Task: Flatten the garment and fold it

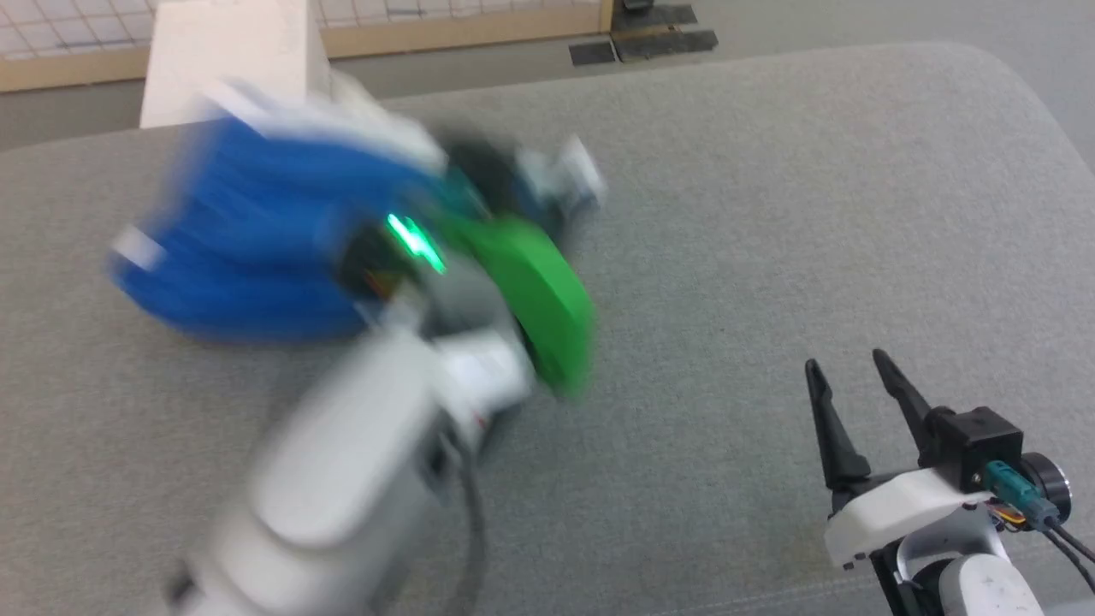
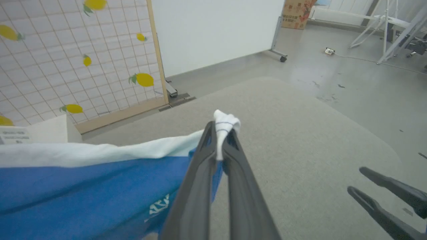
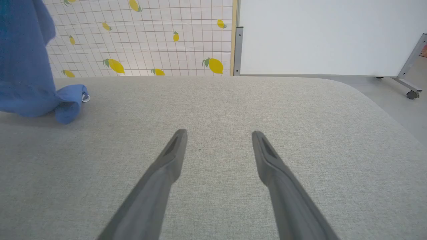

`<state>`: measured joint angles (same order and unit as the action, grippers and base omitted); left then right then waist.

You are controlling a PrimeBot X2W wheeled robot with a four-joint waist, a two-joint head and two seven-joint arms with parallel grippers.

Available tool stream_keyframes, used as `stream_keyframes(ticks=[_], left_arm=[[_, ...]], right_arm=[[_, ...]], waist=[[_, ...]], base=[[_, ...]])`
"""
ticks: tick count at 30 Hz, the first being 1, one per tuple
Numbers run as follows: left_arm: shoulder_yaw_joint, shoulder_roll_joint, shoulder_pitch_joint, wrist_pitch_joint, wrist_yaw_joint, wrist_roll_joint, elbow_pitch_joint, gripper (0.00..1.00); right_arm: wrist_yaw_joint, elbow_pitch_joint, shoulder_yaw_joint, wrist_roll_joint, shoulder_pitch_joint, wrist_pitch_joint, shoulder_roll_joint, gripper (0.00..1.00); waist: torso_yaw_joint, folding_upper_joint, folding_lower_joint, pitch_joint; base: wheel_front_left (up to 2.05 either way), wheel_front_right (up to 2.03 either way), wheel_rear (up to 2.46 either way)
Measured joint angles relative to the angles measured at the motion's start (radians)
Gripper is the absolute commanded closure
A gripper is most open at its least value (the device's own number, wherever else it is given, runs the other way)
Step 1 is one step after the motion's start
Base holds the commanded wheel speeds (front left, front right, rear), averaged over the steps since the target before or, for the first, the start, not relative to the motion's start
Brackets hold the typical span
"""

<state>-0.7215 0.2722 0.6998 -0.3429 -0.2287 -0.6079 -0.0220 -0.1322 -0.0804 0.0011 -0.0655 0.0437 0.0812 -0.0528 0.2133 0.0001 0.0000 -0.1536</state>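
Toward the left of the grey padded surface (image 1: pixel 770 214), holding the garment (image 1: pixel 248 248) up as a bunched blue mass, smeared by blur in the head view. Draping down and leftward from the pinch, with just a lower fold touching the surface in the right wrist view. Clamped by the left gripper (image 2: pixel 218 140) on a corner of the white side stripe, jaws closed tight, a nub of white cloth poking past the tips. Nothing flattened yet, by the look of it; long axis unreadable while crumpled. Well apart to the right, hovering low over bare surface: the right gripper (image 1: pixel 843 359), jaws spread wide, gripping nothing. From that gripper, lying up and to the left across open cushion; far nearer the left arm, already attached. Likely calling for a fling by the left arm alone to cast the garment out onto the surface, then a release, the right arm staying put. Worth watching for slip at so small a pinch. Beyond the far edge, a lemon-print screen (image 3: pixel 150 40) and a white panel (image 3: pixel 317 36).
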Motion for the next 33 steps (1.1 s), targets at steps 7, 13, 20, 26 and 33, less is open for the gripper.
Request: stream_keyframes(ticks=[7, 13, 20, 26, 33], left_arm=[[-0.205, -0.069, -0.196, -0.023, 0.062, -0.012, 0.083, 1.00], [-0.271, -0.074, -0.228, -0.022, 0.119, -0.029, 0.150, 0.00], [-0.242, -0.076, -0.211, 0.044, 0.131, -0.026, 0.170, 0.00], [-0.151, -0.045, -0.155, 0.112, 0.111, -0.026, 0.162, 0.00], [-0.006, 0.104, -0.108, 0.202, 0.051, 0.009, 0.155, 0.00]], right_arm=[[0.000, -0.015, -0.021, -0.002, 0.030, 0.016, 0.000, 0.00], [0.000, -0.035, -0.030, -0.002, 0.040, 0.022, 0.000, 0.00], [0.000, -0.049, -0.027, 0.002, 0.040, 0.022, 0.000, 0.00], [0.000, -0.047, -0.034, 0.012, 0.035, 0.003, 0.000, 0.00], [0.000, -0.019, -0.040, 0.022, -0.001, -0.030, 0.000, 0.00]], waist=[[0.027, 0.0000, 0.0000, -0.045], [0.040, 0.0000, 0.0000, -0.062], [0.020, 0.0000, 0.0000, -0.031], [-0.014, 0.0000, 0.0000, 0.022], [-0.078, 0.0000, 0.0000, 0.081]], base=[[0.00, 0.00, 0.00], [0.00, 0.00, 0.00], [0.00, 0.00, 0.00], [0.00, 0.00, 0.00], [0.00, 0.00, 0.00]])
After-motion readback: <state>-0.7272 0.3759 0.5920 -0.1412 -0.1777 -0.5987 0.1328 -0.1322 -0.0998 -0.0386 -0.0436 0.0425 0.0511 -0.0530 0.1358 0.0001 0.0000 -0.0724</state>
